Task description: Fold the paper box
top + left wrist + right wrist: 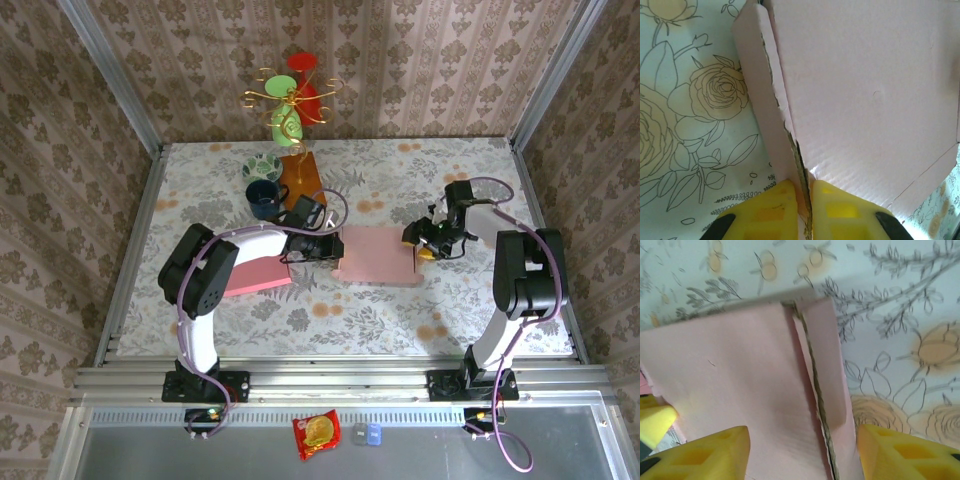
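Observation:
The pink paper box (378,255) lies flat on the flowered table between both arms. At its left edge, my left gripper (325,248) is shut on a raised side flap. In the left wrist view the yellow fingers (770,210) pinch the torn cardboard edge of the box (865,100), the gripper (805,202) closed tight on it. My right gripper (425,245) is at the box's right edge. Seen from the right wrist, that gripper (802,452) stands open astride the box's (740,385) edge and its narrow side flap (827,365), gripping nothing.
A second flat pink sheet (258,275) lies under the left arm. At the back stand a dark mug (263,197), a patterned dish (262,166) and a wooden-based gold rack (299,172). A snack packet (316,433) lies below the table's front rail.

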Motion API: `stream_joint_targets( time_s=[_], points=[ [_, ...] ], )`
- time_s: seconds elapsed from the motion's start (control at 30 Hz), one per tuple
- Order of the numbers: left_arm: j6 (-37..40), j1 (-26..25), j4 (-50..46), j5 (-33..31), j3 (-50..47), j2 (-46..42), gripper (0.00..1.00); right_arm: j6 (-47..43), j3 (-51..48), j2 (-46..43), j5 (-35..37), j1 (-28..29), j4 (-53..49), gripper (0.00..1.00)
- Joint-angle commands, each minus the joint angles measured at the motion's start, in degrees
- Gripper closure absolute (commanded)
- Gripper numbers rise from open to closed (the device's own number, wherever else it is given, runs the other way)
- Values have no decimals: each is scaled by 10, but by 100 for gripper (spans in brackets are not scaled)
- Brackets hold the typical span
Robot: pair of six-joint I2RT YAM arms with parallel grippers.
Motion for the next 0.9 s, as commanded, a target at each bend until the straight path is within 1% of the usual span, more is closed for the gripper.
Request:
stream_joint_targets(
  time_s=[0.0, 0.07, 0.13, 0.37, 0.5, 0.63, 0.77, 0.87],
  points=[
    [3, 5, -2, -4, -21, 12, 88, 13, -7, 19, -39, -8, 31, 36],
    [3, 7, 0, -2, -23, 12, 89, 15, -9, 27, -55, -10, 43, 32],
    [2, 9, 4, -1, -26, 11, 89, 17, -10, 33, -74, -11, 56, 30],
    [-21, 22, 44, 7, -58, 6, 89, 22, -18, 51, -138, -9, 85, 30],
    [-36, 33, 73, 17, -81, 3, 90, 25, -29, 43, -157, -5, 95, 29],
    [-37, 38, 78, 19, -88, 2, 90, 26, -45, 23, -150, -1, 94, 29],
    [-34, 42, 77, 23, -89, 2, 90, 23, -66, -14, -90, -6, 76, 29],
    [-29, 44, 70, 25, -87, 0, 90, 29, -84, -37, -75, -5, 91, 28]
  ],
)
